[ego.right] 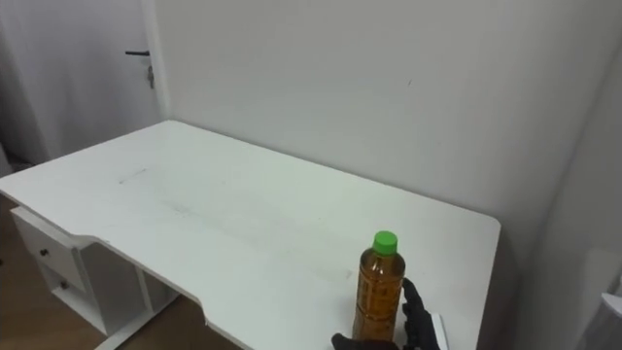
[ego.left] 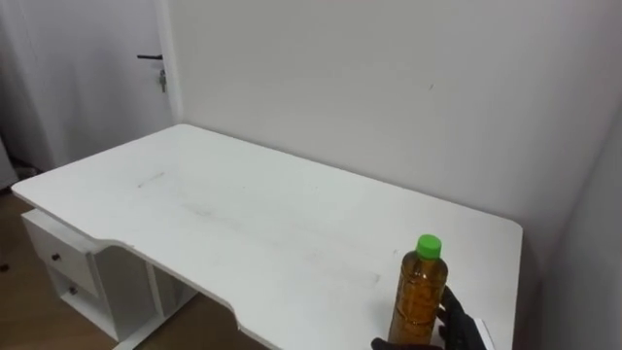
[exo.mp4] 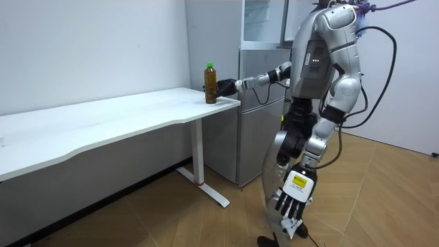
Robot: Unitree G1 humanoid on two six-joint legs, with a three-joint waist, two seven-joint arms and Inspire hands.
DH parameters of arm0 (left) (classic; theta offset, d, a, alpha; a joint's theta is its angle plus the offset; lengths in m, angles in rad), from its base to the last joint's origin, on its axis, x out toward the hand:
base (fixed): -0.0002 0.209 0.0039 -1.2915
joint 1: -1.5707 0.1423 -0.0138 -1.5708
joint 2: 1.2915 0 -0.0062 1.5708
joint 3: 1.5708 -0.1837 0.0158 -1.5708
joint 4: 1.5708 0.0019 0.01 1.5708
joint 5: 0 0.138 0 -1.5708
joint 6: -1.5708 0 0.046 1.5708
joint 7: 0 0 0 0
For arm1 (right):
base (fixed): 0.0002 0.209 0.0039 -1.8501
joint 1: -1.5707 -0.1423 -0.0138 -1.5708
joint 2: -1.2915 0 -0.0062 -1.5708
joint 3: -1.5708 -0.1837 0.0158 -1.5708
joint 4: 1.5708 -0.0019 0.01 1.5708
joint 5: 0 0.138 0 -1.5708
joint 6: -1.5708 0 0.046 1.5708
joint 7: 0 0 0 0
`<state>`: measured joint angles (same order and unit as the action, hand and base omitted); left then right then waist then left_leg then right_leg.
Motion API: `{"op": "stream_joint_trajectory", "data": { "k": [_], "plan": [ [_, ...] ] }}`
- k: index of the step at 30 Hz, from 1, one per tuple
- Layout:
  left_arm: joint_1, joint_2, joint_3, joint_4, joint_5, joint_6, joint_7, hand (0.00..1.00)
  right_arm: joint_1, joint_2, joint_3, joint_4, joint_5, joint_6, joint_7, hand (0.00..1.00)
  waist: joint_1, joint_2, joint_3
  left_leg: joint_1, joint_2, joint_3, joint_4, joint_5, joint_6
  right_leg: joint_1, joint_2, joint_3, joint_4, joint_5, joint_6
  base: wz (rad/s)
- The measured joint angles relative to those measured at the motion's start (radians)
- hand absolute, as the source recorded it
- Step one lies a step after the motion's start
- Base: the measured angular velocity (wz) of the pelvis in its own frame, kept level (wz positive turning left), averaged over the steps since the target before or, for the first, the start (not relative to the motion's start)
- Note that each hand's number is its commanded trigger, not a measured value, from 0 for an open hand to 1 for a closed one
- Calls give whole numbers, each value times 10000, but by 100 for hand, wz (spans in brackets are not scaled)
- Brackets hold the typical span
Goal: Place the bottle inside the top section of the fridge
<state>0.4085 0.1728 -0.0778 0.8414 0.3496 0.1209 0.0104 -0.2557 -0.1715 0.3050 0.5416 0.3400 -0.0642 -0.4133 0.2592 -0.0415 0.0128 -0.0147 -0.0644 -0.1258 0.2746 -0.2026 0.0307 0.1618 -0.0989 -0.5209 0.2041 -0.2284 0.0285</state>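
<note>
A bottle point(ego.left: 420, 292) of amber drink with a green cap stands upright near the right end of the white table point(ego.left: 243, 214). My right hand point(ego.left: 459, 326), in black, comes in from the lower right, with its fingers and thumb open on either side of the bottle's lower half. In the room view I stand at the table's end with the right arm stretched to the bottle point(exo.mp4: 210, 84). My left hand point(exo.mp4: 295, 195) hangs by my leg with relaxed fingers. The grey fridge point(exo.mp4: 264, 103) stands right behind the table's end, its upper compartment point(exo.mp4: 264, 20) above.
A white wall runs behind the table. Under the table's left end sits a white drawer unit point(ego.left: 68, 267). A door with a dark handle point(ego.left: 151, 58) is at the far left. Wooden floor point(exo.mp4: 206, 219) lies around me.
</note>
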Motion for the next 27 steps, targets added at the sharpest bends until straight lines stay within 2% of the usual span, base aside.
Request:
{"op": "stream_joint_trajectory", "data": {
  "k": [9, 16, 20, 23, 27],
  "plan": [
    [351, 33, -40, -80, -446, 31, -12, 0, -252, -14, -27, 6, 45, 2, -327, 0, -23, -51, 1, -43, -36, -137, 27, 3, -1, 35, 10, -59, 0, 0, 1, 4],
    [369, 50, -37, -57, -449, 29, -7, 0, -292, -144, -53, 5, 254, 1, -737, 0, 16, -46, 59, -109, -39, -264, 132, 3, -2, 58, 11, -103, -5, -8, 14, 5],
    [370, 97, -32, 18, -450, 23, -7, 0, -433, -270, -137, 6, 638, 0, -1008, 0, 51, -78, 60, -113, -84, -288, 161, 6, -6, 85, 8, -166, -11, -10, 16, 2],
    [368, 116, -32, 38, -449, 28, -3, 0, -485, -332, -152, 7, 889, -1, -1245, 0, 66, -153, 20, -115, -140, -428, 174, 28, -5, 145, -12, -302, -19, -21, 35, 14],
    [370, 117, -35, 76, -450, 55, 16, 0, -496, -336, -151, 11, 924, -1, -1349, 0, 227, -169, 11, -111, -171, -491, 186, 36, 6, 186, -30, -363, -13, -18, 41, 5]
  ]
}}
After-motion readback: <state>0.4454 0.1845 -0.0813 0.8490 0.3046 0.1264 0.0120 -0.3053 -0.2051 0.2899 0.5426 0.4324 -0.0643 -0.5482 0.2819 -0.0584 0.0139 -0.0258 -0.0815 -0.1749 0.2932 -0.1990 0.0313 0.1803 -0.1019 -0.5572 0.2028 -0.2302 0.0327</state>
